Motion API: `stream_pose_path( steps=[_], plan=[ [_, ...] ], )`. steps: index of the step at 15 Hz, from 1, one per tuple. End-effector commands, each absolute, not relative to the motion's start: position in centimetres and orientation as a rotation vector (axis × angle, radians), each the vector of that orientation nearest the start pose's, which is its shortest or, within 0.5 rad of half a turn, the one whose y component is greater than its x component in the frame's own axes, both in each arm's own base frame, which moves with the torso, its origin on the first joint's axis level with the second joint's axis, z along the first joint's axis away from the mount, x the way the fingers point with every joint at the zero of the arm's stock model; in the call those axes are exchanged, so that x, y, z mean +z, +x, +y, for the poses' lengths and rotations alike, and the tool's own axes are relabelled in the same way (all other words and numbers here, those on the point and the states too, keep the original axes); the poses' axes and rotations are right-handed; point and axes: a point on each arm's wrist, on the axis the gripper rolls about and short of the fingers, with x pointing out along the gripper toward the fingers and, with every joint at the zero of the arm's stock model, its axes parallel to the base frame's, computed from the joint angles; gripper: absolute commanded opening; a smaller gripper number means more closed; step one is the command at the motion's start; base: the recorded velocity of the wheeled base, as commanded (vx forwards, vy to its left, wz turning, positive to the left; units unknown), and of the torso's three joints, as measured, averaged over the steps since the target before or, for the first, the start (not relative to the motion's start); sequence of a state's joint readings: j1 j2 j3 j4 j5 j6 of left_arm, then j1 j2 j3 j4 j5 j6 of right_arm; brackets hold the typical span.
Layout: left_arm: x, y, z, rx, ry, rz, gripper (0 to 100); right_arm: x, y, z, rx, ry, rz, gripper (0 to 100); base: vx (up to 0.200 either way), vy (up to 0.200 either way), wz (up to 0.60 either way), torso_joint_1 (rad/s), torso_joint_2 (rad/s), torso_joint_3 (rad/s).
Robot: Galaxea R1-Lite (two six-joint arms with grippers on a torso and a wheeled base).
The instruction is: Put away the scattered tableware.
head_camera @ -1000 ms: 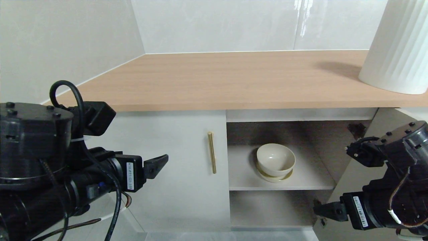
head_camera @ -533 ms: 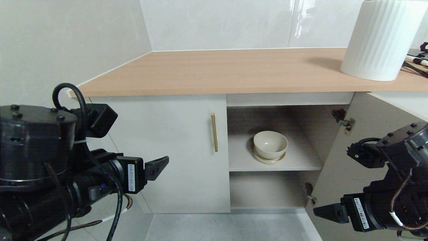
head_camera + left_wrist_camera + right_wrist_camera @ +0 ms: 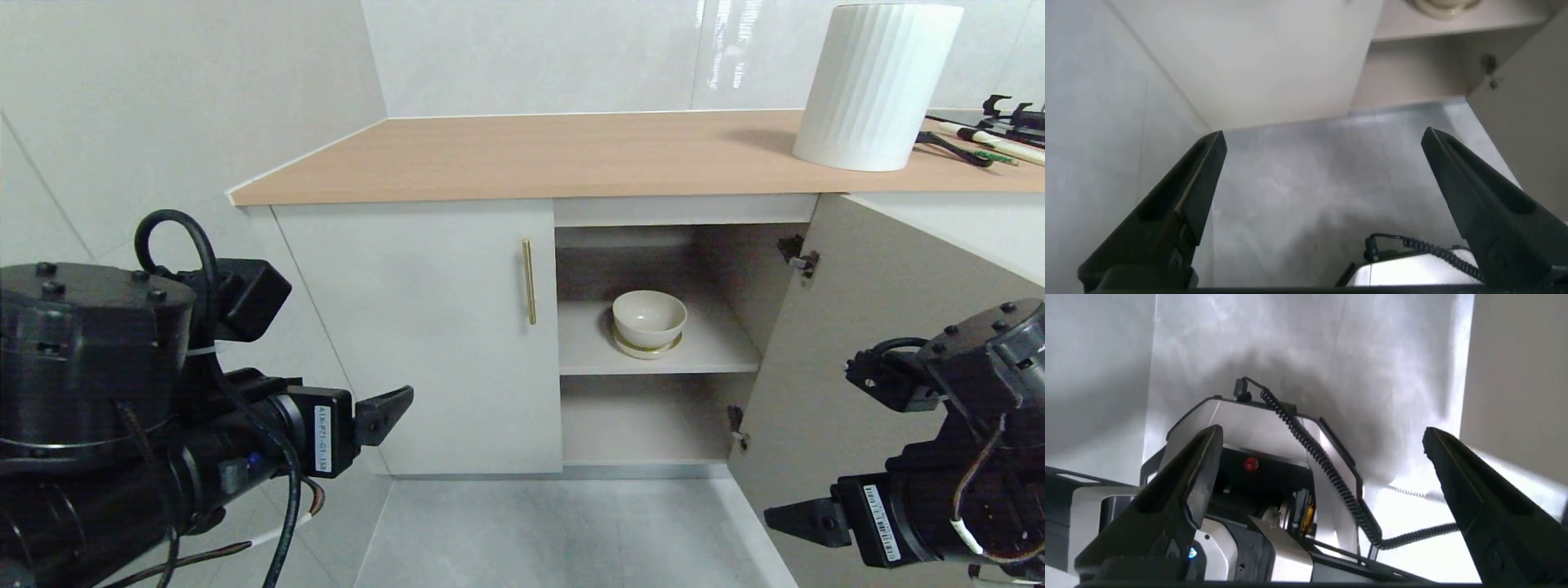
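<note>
I find my left hand spread wide and empty; my right hand likewise. Both hang well apart from the cream ceramic bowl on the white cabinet shelf.

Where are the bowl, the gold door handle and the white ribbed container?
bowl point(image 3: 649, 316), head view, inside wall.
gold door handle point(image 3: 529, 282), head view, middle of bar.
white ribbed container point(image 3: 873, 86), head view, side wall.

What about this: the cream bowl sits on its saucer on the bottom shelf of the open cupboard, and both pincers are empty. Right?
Not quite. The head view shows the bowl on its saucer on the upper shelf, not the bottom one. The cupboard is open, and the left pincer and right pincer are empty.
</note>
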State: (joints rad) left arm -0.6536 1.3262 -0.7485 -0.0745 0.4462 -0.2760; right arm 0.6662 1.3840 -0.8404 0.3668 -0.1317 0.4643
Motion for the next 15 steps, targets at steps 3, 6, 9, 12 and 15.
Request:
stream_pose_path(
  steps=[3,6,9,12,15],
  plan=[
    [20.8,16.7,-11.6,-0.140,-0.002,0.461,100,18.7,15.6,11.9,0.286,0.066,0.939,100,-0.200,0.000,0.00,0.002,0.00,0.001],
    [20.7,16.6,-11.5,-0.142,-0.001,0.465,100,20.2,13.8,10.5,0.332,0.065,0.857,100,0.000,0.000,0.00,0.000,0.00,0.000],
    [20.6,16.7,-11.5,-0.142,0.001,0.467,100,21.3,12.7,9.3,0.348,0.055,0.783,100,0.000,0.000,0.00,0.000,0.00,0.000],
    [20.7,16.6,-11.5,-0.141,-0.002,0.462,100,21.5,12.1,8.1,0.305,0.023,0.772,100,0.000,0.000,0.00,0.000,0.00,0.000],
    [20.7,16.6,-11.5,-0.143,-0.002,0.462,100,21.1,11.7,7.8,0.287,0.006,0.774,100,0.000,0.000,0.00,0.000,0.00,0.000]
  ],
)
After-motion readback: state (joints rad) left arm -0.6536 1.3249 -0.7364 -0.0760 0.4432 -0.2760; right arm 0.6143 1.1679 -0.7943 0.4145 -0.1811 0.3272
